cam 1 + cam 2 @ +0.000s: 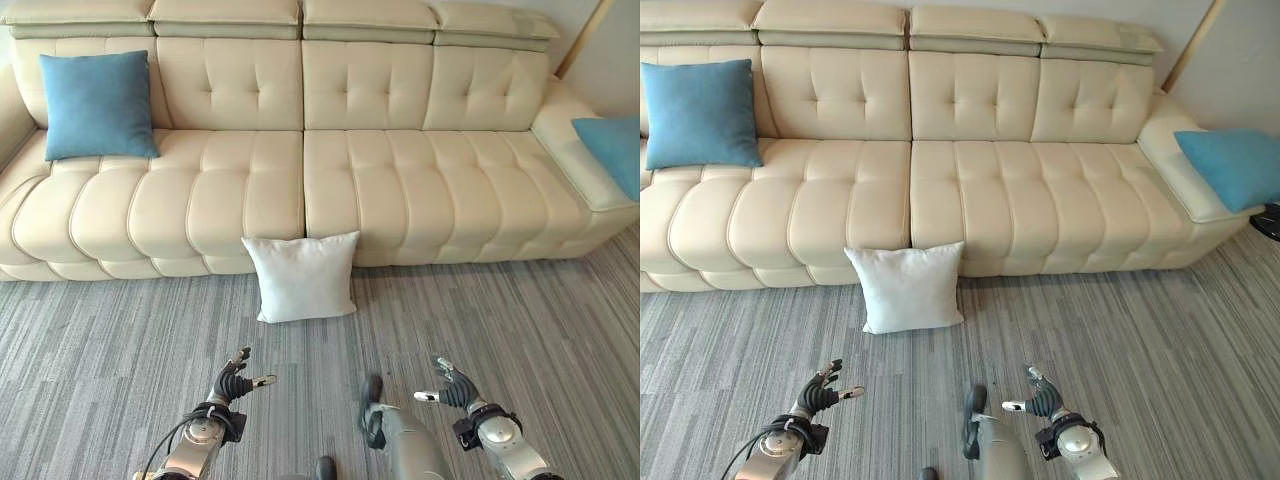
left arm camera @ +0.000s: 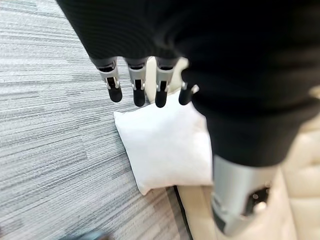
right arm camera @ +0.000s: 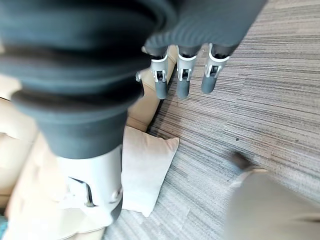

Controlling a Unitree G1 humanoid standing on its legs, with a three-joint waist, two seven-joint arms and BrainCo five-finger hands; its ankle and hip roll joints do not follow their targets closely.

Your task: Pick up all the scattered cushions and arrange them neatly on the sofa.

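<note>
Cushion time: white cushion [image 1: 302,277] leans against the sofa [image 1: 400,190]; left hand [image 1: 236,381] and right hand [image 1: 450,388] loose, empty, so reach next.

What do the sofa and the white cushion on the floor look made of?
The sofa looks like cream leather or a leather look-alike: smooth, slightly shiny, tufted panels. The white cushion looks like matte woven cloth, soft and puffy, leaning against the sofa's front.

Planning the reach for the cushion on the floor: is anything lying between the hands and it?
Nothing visible. Bare grey carpet lies between the left hand, the right hand and the white cushion, which leans against the sofa front. Both hands are open, holding nothing.
</note>
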